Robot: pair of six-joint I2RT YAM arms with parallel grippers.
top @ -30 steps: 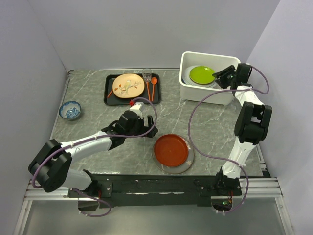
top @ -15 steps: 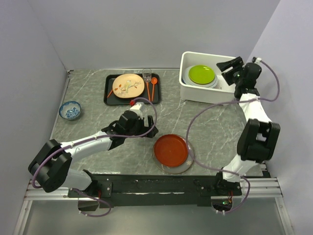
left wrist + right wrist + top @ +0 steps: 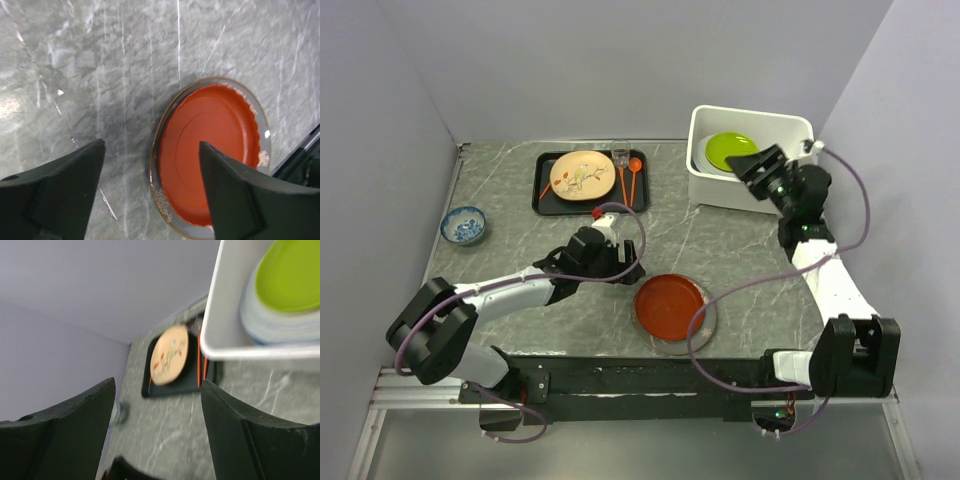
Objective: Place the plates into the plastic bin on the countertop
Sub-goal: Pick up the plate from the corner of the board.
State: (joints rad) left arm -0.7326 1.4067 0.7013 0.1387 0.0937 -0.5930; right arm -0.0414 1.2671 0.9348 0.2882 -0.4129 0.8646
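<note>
A red-brown plate [image 3: 670, 305] lies near the front of the countertop [image 3: 520, 270], stacked on a plate with a gold-patterned rim [image 3: 164, 206]. My left gripper [image 3: 620, 268] hovers open just left of it. In the left wrist view, that gripper [image 3: 150, 167] straddles the stack's left rim, with one finger over the red plate [image 3: 212, 150]. The white plastic bin [image 3: 720, 190] holds a lime green plate [image 3: 730, 150] on pale plates [image 3: 270, 325]. My right gripper [image 3: 757, 166] is open and empty above the bin's front wall. A cream floral plate [image 3: 582, 175] lies on a black tray.
The black tray [image 3: 545, 195] at the back also carries orange utensils [image 3: 632, 175] and a clear glass [image 3: 619, 153]. A small blue-patterned bowl [image 3: 463, 224] sits at the far left. Walls close in the left, back and right sides.
My right arm has pulled back out of the bin and risen over its front wall. My left gripper has edged slightly toward the red-brown plate.
</note>
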